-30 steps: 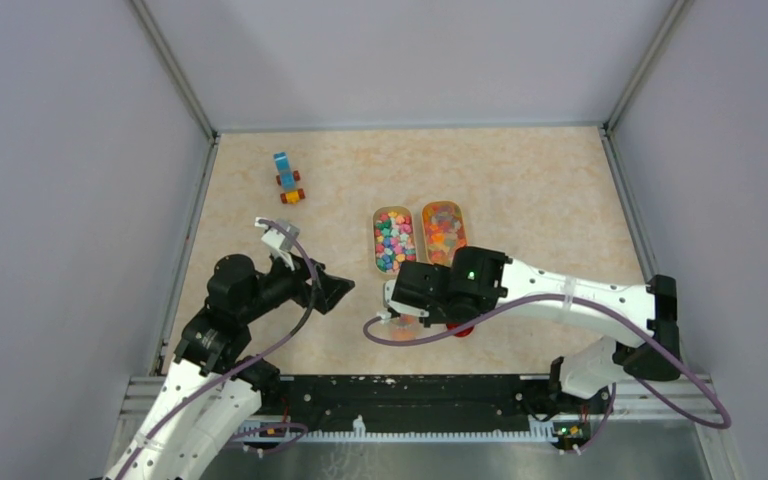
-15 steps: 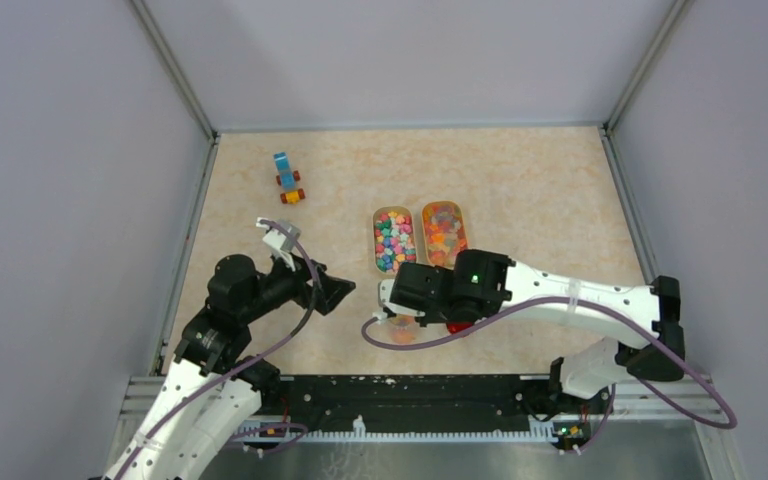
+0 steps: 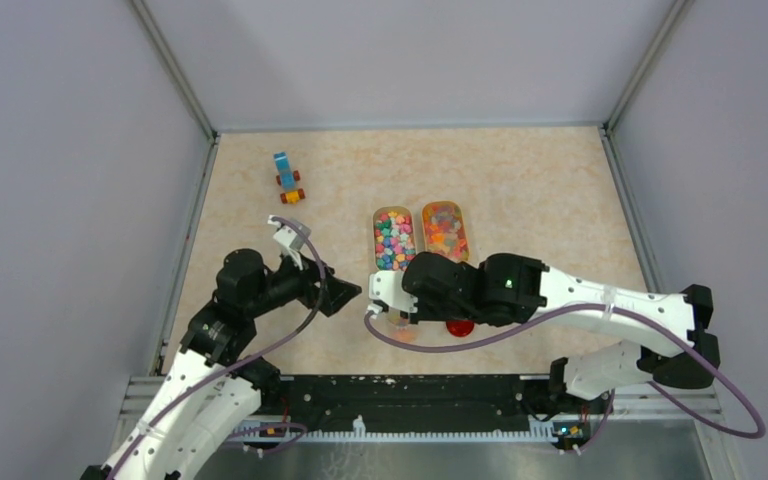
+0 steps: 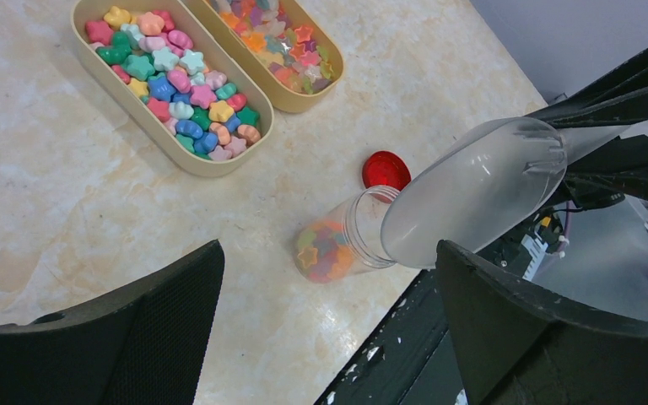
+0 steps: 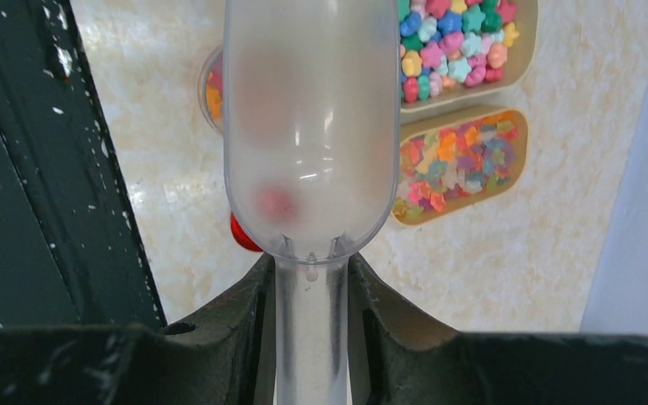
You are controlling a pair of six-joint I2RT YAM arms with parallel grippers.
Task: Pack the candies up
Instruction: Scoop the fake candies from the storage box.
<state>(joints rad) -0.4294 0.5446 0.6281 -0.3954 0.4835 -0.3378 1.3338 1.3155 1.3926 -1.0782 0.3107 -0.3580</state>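
The candies [image 4: 177, 80] are small multicoloured stars filling a tan tray [image 3: 393, 238]; a second tan tray [image 3: 444, 232] holds more candies [image 5: 451, 160]. A clear jar [image 4: 337, 249] near the table's front edge has some candies in its bottom. My right gripper [image 5: 310, 283] is shut on the handle of a clear plastic scoop [image 5: 310, 126], whose bowl hangs right over the jar's [image 3: 400, 325] mouth. What is in the scoop is too blurred to tell. My left gripper [image 4: 329, 278] is open and empty, just left of the jar.
A round red lid [image 3: 460, 327] lies on the table right of the jar. A blue-and-orange toy vehicle [image 3: 287, 177] stands at the far left. The black rail [image 3: 410, 390] runs along the near edge, close in front of the jar.
The right arm has shifted the scoop slightly left and over the jar. The left gripper has edged right, closer to the jar, still open.
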